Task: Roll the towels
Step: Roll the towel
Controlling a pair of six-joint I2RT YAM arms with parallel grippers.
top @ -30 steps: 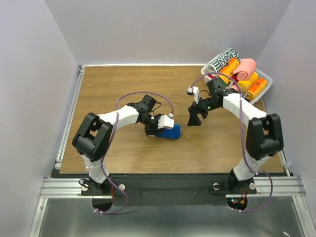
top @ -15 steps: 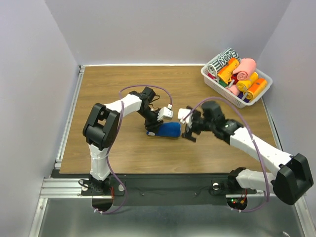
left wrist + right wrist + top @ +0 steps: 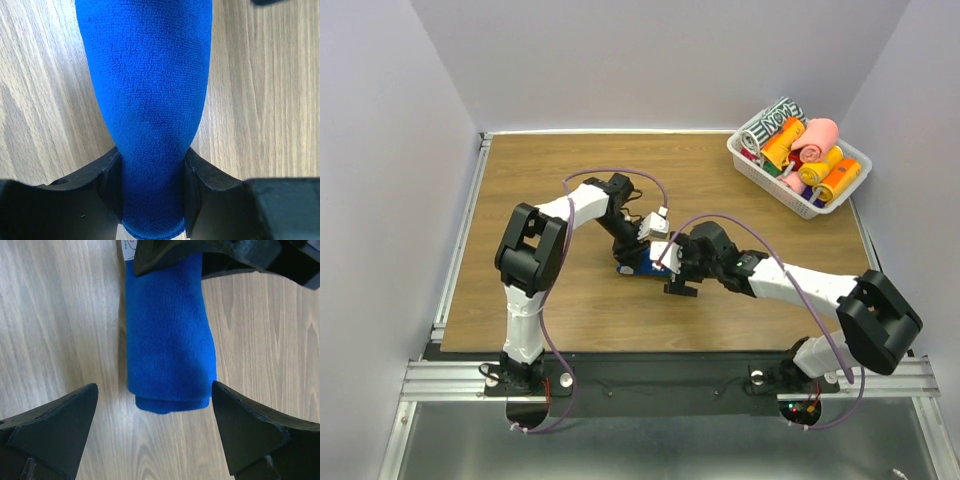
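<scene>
The royal blue towel (image 3: pixel 150 85) is rolled up and lies on the wooden table near its middle, where the top view shows only a sliver of it (image 3: pixel 639 263). My left gripper (image 3: pixel 152 175) is shut on one end of the roll; it also shows in the top view (image 3: pixel 642 248). My right gripper (image 3: pixel 154 390) is open, with its jaws standing wide on either side of the roll's free end (image 3: pixel 170 365) and not touching it; it shows from above too (image 3: pixel 668 268). A salmon pink towel roll (image 3: pixel 817 136) lies in the basket.
A white basket (image 3: pixel 772 182) at the back right corner holds orange, red and black-and-white patterned rolls. Both arms' cables loop above the middle of the table. Grey walls close in the table on three sides.
My right arm has swung from beside the basket down and left to the blue roll, with its jaws now open around the free end. My left gripper keeps hold of the roll.
</scene>
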